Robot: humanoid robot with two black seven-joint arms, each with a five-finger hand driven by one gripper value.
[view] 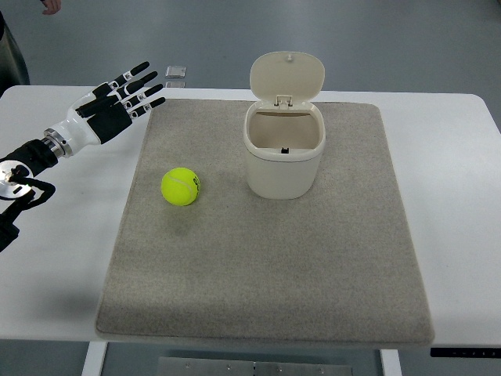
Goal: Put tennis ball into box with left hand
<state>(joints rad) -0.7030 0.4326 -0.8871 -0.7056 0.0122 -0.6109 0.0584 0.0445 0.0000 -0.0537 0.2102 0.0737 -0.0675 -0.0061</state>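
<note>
Nearest, bare grey mat [266,290]; beyond it the tennis ball [181,186] rests loose, below and right of the left hand [117,102]. That hand hovers empty, fingers stretched flat. Farther right stands the box [283,157], lid up.

Tennis ball [181,186]: fuzzy yellow-green felt, matt, faint pale seam line. Box [284,155]: cream plastic, smooth, soft sheen; hinged lid [287,76] same plastic, standing open. Mat [266,227]: grey-beige cloth, rough felt-like weave, matt, edges slightly soft. Bench [450,196]: white top, smooth, low gloss. Left hand [117,100]: hard white and black plastic shells, glossy; wrist joint looks metallic. Floor [391,39]: grey, smooth, dull shine. Small clear plastic-looking item [176,73] at bench's far edge, shiny.
</note>
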